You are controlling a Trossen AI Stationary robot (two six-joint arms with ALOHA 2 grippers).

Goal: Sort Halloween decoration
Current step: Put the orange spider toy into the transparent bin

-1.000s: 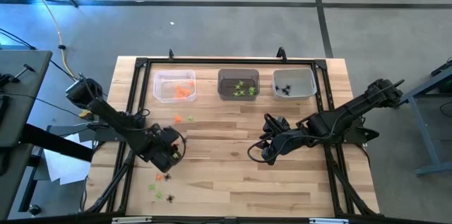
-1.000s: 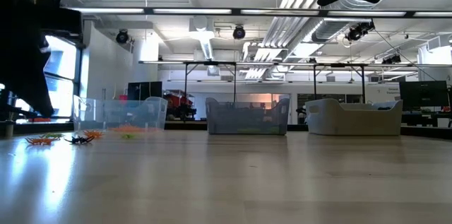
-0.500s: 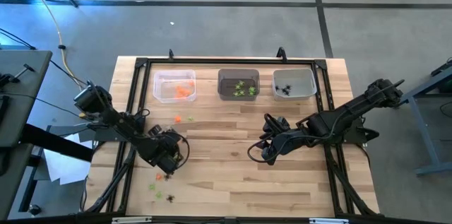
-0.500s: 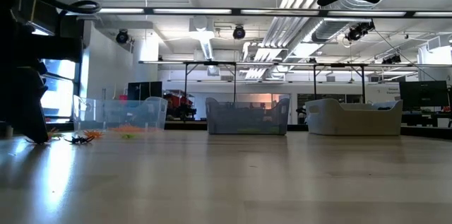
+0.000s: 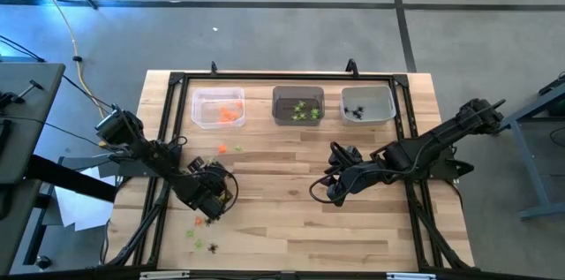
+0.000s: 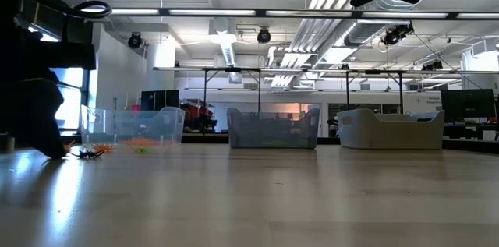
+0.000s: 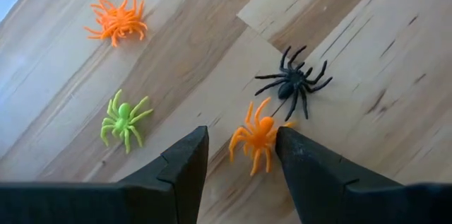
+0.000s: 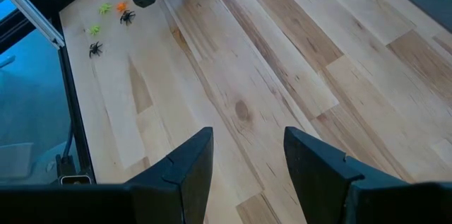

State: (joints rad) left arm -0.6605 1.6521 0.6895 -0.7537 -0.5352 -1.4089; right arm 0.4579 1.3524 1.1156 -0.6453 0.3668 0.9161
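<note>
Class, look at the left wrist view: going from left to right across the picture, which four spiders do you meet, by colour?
Orange spider lying apart → lime-green spider → orange spider between the left pincer's open fingers → black spider.

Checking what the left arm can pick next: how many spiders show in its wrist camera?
4: an orange spider between the left pincer fingers, a black spider touching it, a green spider beside, another orange spider farther off. Others may be hidden.
</note>
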